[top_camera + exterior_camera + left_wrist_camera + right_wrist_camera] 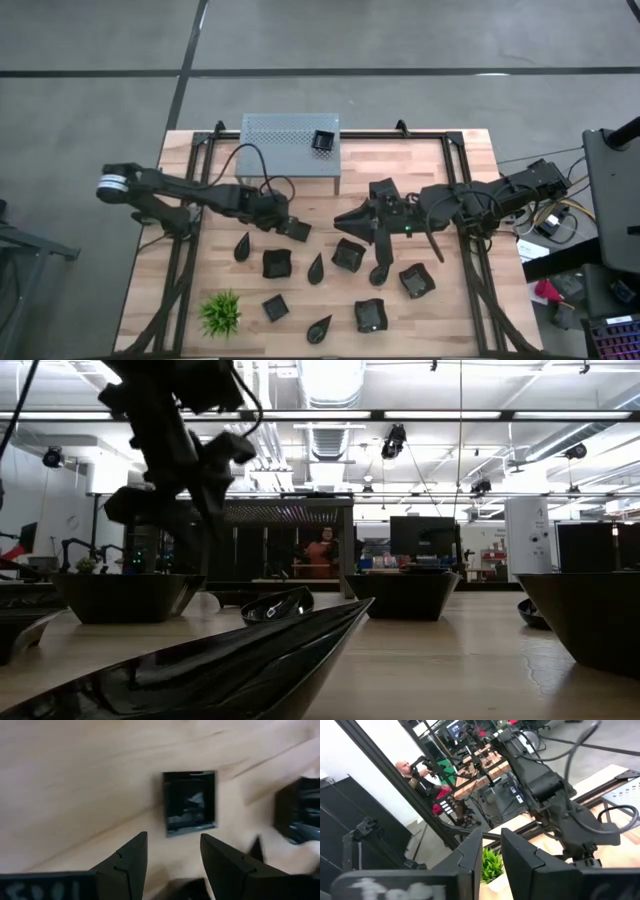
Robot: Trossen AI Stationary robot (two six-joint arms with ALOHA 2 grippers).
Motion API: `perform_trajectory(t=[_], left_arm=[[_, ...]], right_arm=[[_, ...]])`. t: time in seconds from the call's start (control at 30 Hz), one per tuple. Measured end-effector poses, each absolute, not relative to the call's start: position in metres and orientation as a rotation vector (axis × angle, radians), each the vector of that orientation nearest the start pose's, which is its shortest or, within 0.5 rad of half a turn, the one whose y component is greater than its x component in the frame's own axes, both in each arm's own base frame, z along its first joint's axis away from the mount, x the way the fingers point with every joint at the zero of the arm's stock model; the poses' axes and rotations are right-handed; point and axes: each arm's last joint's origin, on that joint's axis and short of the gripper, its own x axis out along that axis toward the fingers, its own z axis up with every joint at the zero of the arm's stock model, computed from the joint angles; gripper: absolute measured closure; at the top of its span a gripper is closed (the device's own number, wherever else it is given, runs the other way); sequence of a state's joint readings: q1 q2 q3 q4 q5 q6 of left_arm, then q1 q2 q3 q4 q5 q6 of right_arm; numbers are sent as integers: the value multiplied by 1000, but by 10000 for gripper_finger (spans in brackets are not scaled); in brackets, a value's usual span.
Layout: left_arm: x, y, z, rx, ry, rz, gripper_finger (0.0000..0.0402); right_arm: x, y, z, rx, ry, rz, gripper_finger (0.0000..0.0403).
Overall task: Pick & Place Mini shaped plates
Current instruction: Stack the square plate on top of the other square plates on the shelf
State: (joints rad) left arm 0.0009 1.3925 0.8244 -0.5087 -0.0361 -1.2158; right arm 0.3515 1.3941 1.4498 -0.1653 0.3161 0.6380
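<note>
The high view shows a wooden table [420, 150] with many small black plates spread on it. One square plate already sits on the grey box [290, 135] at the back [323, 141]. The rest lie near the front, some square and some shaped like drops, close to a little green plant [220, 313].

The left gripper [290, 228] hangs just over one square plate [190, 802] near the middle of the table. In the left wrist view its two fingers [130, 857] are a little way apart with nothing between them, and the plate lies on the wood just ahead of them.

The right gripper [352, 218] waits over the middle of the table, pointing toward the left arm. Its fingers [470, 852] are close together, with a thin gap, and hold nothing.

I think the step now is grabbing that square plate. To do it well, the left gripper should open wider, come straight down, and put one finger inside the raised rim and one outside. The plate looks shiny and may slip, so a slow, firm pinch is best. It should lift straight up so it does not bump the other plates.
</note>
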Motion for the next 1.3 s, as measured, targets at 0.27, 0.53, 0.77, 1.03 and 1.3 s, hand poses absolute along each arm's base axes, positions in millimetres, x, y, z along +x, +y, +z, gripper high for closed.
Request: perform_trajectory(t=[0.27,0.53,0.77,1.03,1.3], left_arm=[[265,10,175,-1067,923,712,227],[278,11,161,-1071,914,685,227],[279,10,155,-1070,939,691,235],[280,11,154,-1093,930,704,285],[280,12,152,-1101,932,718,332]], right_arm=[[294,98,427,594,104,3,328],[294,98,428,594,96,7,341],[294,98,429,597,91,10,336],[294,98,429,597,91,10,328],[294,98,429,596,92,9,340]])
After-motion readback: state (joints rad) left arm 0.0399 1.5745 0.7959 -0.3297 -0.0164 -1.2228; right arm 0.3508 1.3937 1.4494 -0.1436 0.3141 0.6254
